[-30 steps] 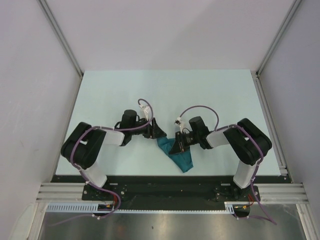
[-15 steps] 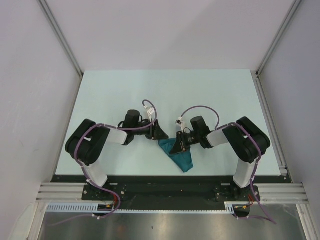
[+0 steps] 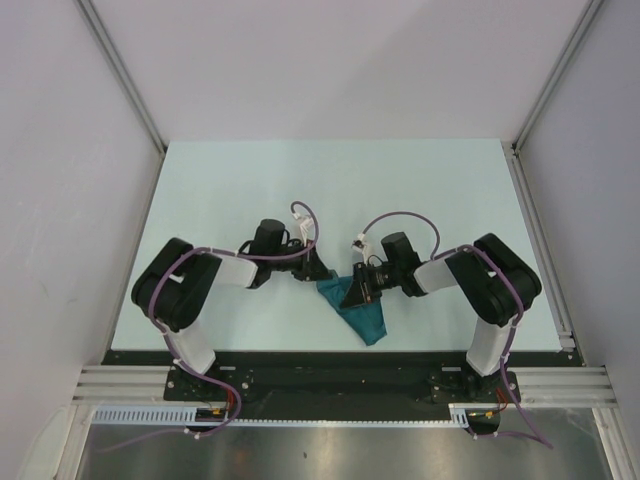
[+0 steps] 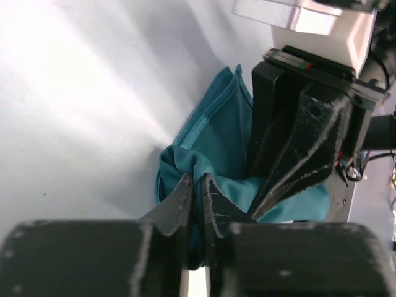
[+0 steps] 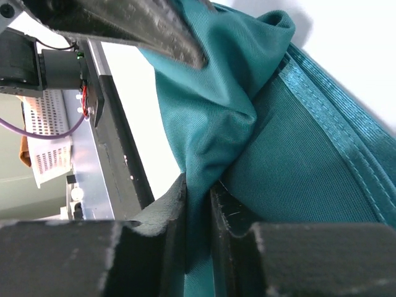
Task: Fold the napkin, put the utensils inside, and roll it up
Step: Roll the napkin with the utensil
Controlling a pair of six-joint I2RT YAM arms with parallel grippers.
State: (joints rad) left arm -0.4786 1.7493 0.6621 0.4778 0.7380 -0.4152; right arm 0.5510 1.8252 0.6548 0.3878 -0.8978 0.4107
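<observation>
The teal napkin (image 3: 362,314) lies bunched near the table's front edge, between the two arms. My left gripper (image 3: 322,276) is at its upper left corner. In the left wrist view that gripper (image 4: 198,187) is shut on a raised fold of the napkin (image 4: 216,133). My right gripper (image 3: 353,290) reaches in from the right. In the right wrist view it (image 5: 198,190) is shut on another pinched fold of the napkin (image 5: 303,161). The two grippers almost touch over the cloth. The utensils are out of view.
The pale table (image 3: 330,190) stretches far behind the arms. A black rail (image 3: 330,360) runs along the front edge, just below the napkin. White walls with metal posts close in both sides.
My left gripper has stayed at the napkin's corner and closed on a fold of it. The right gripper has kept its hold and place.
</observation>
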